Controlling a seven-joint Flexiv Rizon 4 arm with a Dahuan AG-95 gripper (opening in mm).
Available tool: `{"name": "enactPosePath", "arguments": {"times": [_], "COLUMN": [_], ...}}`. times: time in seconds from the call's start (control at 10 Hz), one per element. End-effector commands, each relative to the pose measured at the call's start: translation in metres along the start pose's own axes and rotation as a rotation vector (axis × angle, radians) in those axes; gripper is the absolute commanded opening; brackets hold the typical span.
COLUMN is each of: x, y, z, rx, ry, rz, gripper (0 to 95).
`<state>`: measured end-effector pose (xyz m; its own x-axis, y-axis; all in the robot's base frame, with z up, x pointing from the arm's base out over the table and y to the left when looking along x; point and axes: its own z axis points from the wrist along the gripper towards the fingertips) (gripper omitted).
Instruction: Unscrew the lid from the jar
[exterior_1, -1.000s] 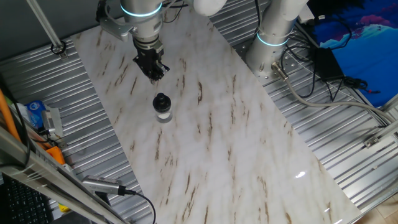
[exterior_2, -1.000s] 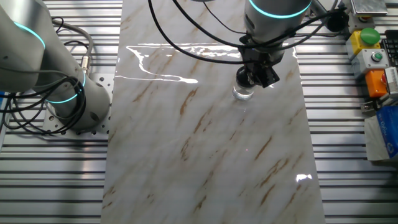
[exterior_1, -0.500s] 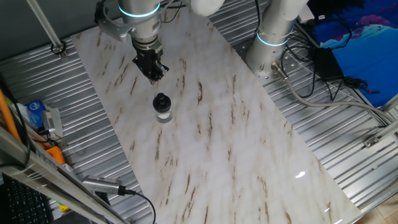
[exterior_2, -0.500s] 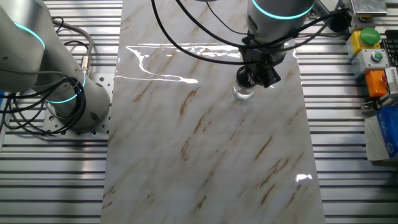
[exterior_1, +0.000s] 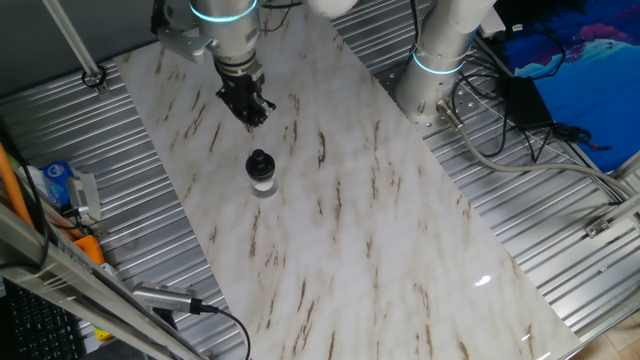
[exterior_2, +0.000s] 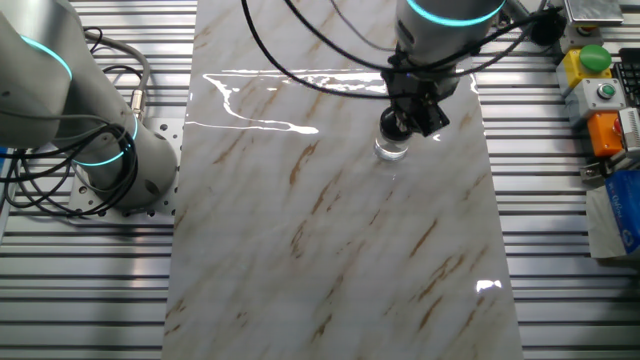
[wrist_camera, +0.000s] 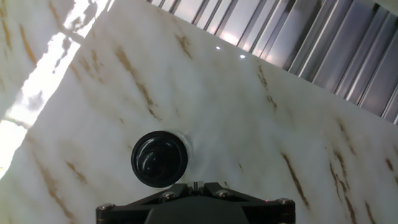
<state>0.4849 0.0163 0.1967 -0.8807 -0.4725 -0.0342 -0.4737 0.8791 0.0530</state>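
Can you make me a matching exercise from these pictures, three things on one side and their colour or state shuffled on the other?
Things:
1. lid
2. jar
3. pincer

Colour or state:
A. clear whitish body, standing upright on the marble tabletop
B. hanging above the tabletop, touching nothing
C. black and round, on top of the jar

Pairs: 1-C, 2-A, 3-B

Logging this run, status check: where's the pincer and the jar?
Pincer above the table, apart from the jar, holding nothing; jaws closed. Lid on the jar, jar upright on the marble table. Nothing in the way.
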Motion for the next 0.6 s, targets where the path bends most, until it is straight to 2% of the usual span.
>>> {"name": "enactPosePath", "arguments": {"times": [0.1,0.2,0.3,0.4,0.6], "x": [0.004,0.003,0.005,0.005,-0.002], "y": [0.011,0.016,0.02,0.021,0.023], "z": [-0.004,-0.003,0.001,0.003,0.01], "rx": [0.005,0.005,0.003,-0.006,-0.014], "ry": [-0.012,-0.019,-0.026,-0.034,-0.037], "rz": [-0.035,-0.057,-0.073,-0.081,-0.107], "gripper": [57.0,76.0,76.0,95.0,95.0]}}
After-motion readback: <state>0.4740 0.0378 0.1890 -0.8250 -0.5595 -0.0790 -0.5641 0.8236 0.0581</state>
